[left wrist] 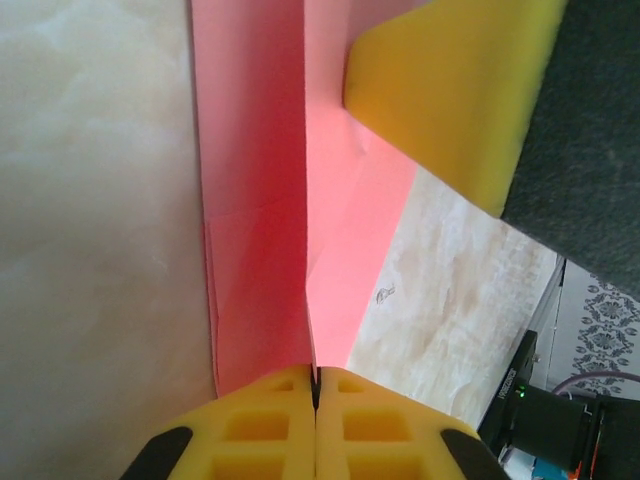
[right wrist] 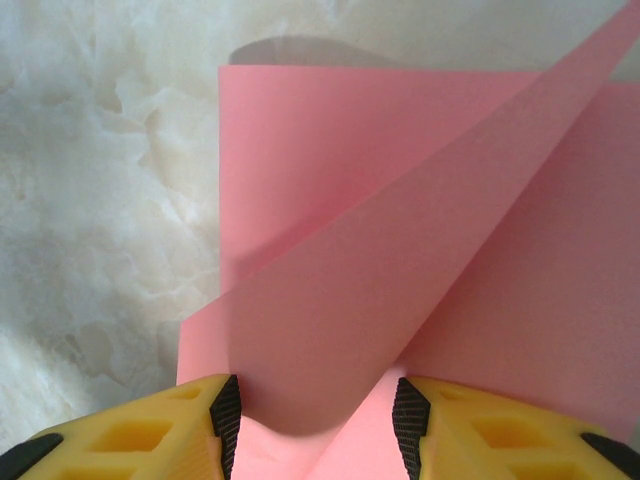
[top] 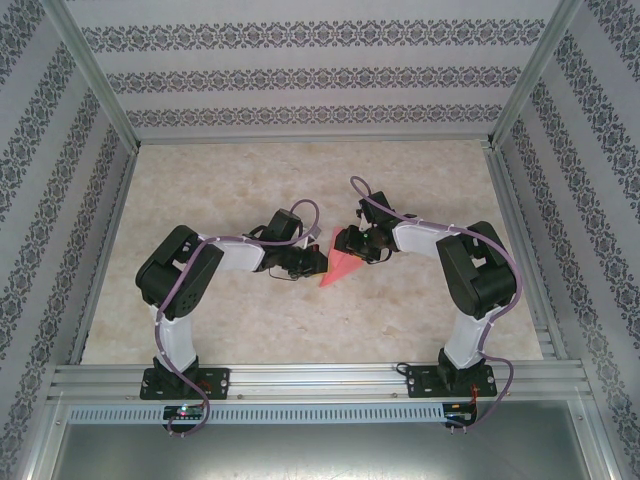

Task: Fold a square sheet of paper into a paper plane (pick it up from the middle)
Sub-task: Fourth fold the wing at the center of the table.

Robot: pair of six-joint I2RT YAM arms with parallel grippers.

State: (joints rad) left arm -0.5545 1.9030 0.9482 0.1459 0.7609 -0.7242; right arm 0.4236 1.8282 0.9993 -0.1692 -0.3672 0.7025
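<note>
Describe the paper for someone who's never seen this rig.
Start at the beige marbled table inside the wallpapered enclosure. At its centre, where the left arm and right arm meet, sits the partly folded paper. It is the only salmon-pink thing: a thin wedge pointing toward the near edge.

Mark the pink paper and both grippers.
pink paper (top: 338,268), top external view, its middle
left gripper (left wrist: 315,385), left wrist view, fingertips' seam
right gripper (right wrist: 318,410), right wrist view, gap between fingertips
</note>
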